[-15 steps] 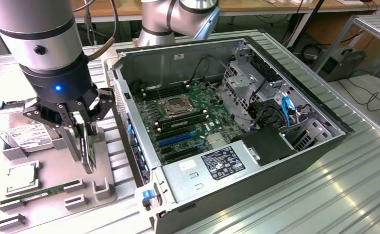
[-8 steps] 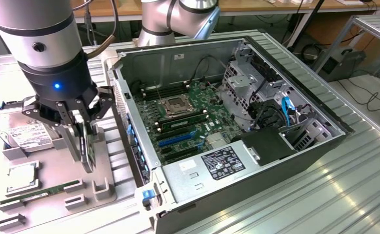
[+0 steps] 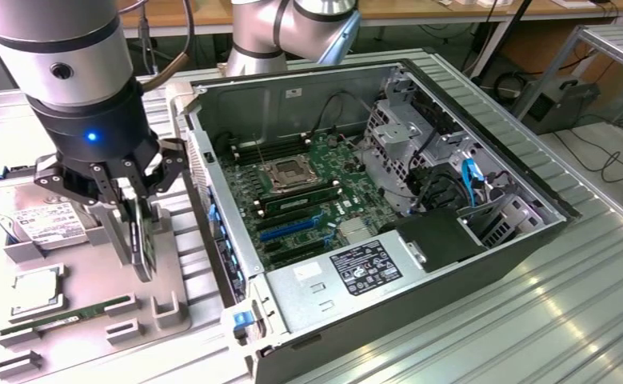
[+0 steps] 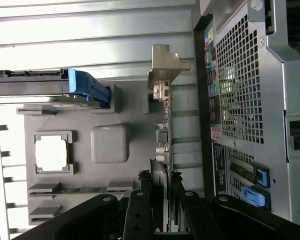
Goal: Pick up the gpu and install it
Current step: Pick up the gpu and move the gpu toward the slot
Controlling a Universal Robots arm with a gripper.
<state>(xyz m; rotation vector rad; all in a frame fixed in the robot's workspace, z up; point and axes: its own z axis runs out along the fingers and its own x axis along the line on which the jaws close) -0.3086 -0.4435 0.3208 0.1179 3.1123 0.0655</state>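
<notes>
The tool points straight down, and its fingers press on the gpu from both sides. In the wrist view the dark fingers sit on each flat side of the thin card, so the tool is pinching the gpu by its top edge. The card stands on its thin edge and hangs down under the tool. The card's silver bracket is at the end farthest from the fingers.

Right under the tool is a grey holder tray with little stands. I cannot tell if the bottom of the card is resting in its stand or is just above it. Near the tool on the same tray lie a hard drive, a square chip and a green memory stick.

Beside the tool, just past the tray, an open computer case lies on its side on the metal tabletop. Inside it is the green board with a blue slot. The gpu is not in the case yet.

What could go wrong? The card is thin and only held at one edge, so it could tip or slide in the fingers. If it rubs a stand while going up, it could twist. The case wall is close to the tool, so the card or its bracket could bump it. A crooked card would not fit into the slot.
</notes>
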